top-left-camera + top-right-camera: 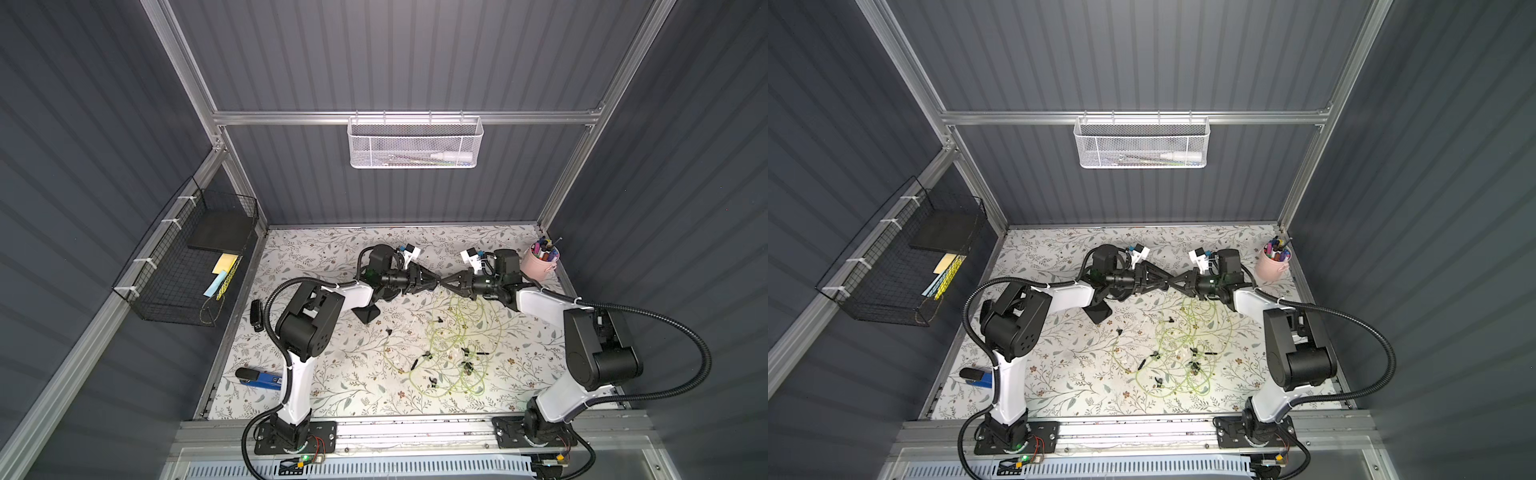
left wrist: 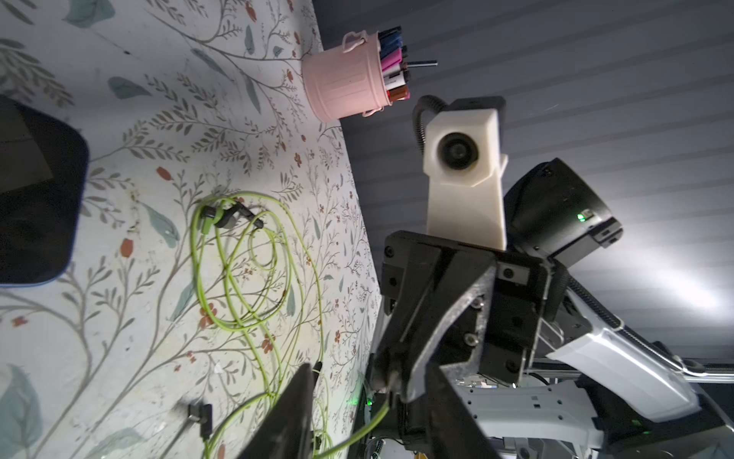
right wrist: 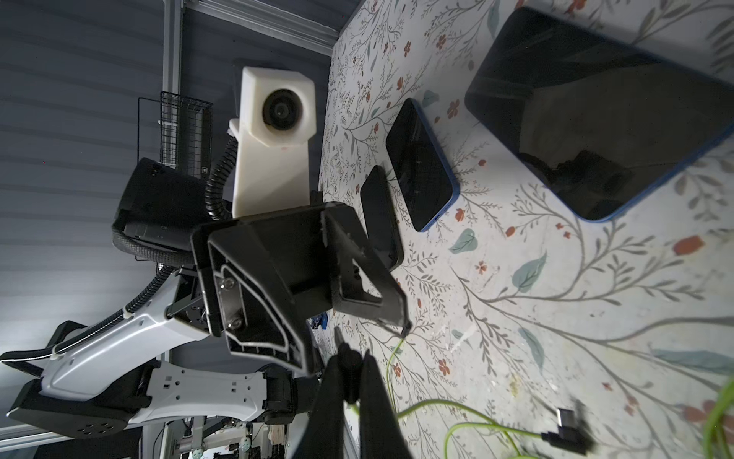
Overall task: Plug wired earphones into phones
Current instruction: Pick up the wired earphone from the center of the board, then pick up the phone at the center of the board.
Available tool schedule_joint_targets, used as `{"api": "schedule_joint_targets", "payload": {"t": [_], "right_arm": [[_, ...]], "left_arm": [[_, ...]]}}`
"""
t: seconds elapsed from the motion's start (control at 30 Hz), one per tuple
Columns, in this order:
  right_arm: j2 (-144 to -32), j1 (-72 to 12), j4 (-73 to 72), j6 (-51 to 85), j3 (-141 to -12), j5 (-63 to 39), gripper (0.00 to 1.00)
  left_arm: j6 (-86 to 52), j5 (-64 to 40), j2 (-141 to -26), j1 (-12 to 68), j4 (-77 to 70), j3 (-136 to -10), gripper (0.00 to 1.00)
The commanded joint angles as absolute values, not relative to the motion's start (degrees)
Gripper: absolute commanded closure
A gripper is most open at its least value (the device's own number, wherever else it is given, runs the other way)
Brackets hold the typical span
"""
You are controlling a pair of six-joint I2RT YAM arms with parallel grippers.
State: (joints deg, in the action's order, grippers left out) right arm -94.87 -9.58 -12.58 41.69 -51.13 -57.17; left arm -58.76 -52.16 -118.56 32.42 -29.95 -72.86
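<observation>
In both top views I see the left hand (image 1: 435,284) and the right hand (image 1: 446,284) meeting tip to tip above the bench (image 1: 332,386). The wired earphones (image 1: 466,352) lie tangled just nearer me, and one of the phones (image 1: 368,313) pokes out under the left arm.

Left wrist view: my left fingers (image 2: 286,417) stand well apart, gripping nothing.

Right wrist view: the right hand is pinched tight on a green cable — three phones (image 3: 421,167) lie flat beyond.
</observation>
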Motion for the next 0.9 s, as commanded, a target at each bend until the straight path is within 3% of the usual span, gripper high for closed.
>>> {"api": "schedule_joint_targets", "payload": {"t": [0.0, 0.2, 0.43, 0.87], "right_arm": [[-92.78, -9.56, -6.1, 36.33, -52.36, -51.67, 1.0], [-95.81, -9.63, 1.33, 32.86, -57.09, -30.75, 1.0], [-108.9, -10.57, -0.24, 31.82, -66.27, -26.39, 1.0], [-122.74, -12.0, -0.04, 30.83, -75.98, -27.59, 1.0]], "left_arm": [[-53.16, -46.01, -118.12, 31.58, -17.55, -76.4, 0.29], [-54.0, -24.77, -118.55, 31.11, -0.54, -82.68, 0.21], [-66.02, -4.61, -119.92, 31.71, 5.92, -84.3, 0.16], [-66.51, 1.24, -127.14, 33.39, 15.64, -95.49, 0.14]]}}
